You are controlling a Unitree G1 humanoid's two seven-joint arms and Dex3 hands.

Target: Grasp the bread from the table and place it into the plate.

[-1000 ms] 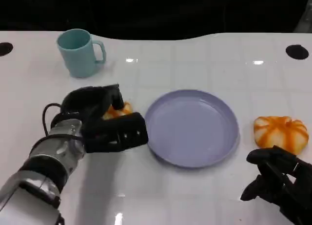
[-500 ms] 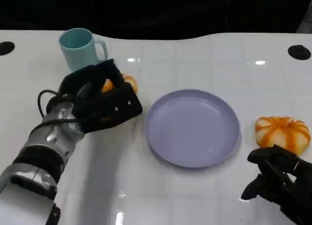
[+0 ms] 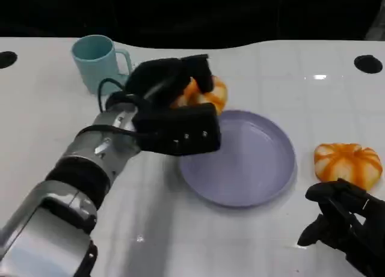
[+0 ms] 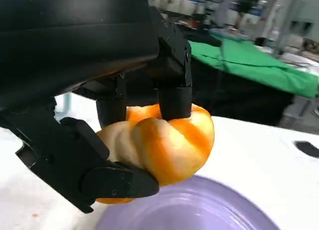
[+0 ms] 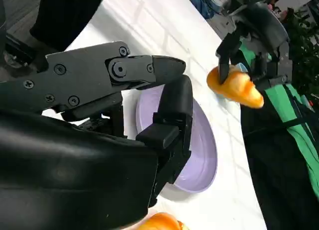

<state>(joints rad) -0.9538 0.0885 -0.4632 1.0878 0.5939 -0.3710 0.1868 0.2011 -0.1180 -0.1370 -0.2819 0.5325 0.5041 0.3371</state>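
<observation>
Left hand (image 3: 174,118) up off the table, fingers wrapped around the bread (image 3: 201,92), an orange-and-cream striped bun. Held in the air right over the far-left rim of the plate (image 3: 264,169), not touching it. From the left wrist view, bread (image 4: 164,142) clamped between fingers (image 4: 172,98) on top and the thumb underneath, lavender plate (image 4: 199,210) just below. Same grab seen from the right wrist view too, bread (image 5: 234,88) hanging in the left hand (image 5: 254,45) above the plate (image 5: 202,155).

Plate itself sitting bare in the middle of the white table (image 3: 252,241). Second striped bun (image 3: 348,163) lying on the table to the right of the plate, well apart from it. Teal mug (image 3: 96,60) standing upright at the far left, behind the left arm.

Right hand (image 3: 346,226) low at the near right corner, just in front of that second bun, holding nothing. Fingers look loosely spread, though hard to say exactly from this angle. In the right wrist view, fingers stretched out with nothing between them.
</observation>
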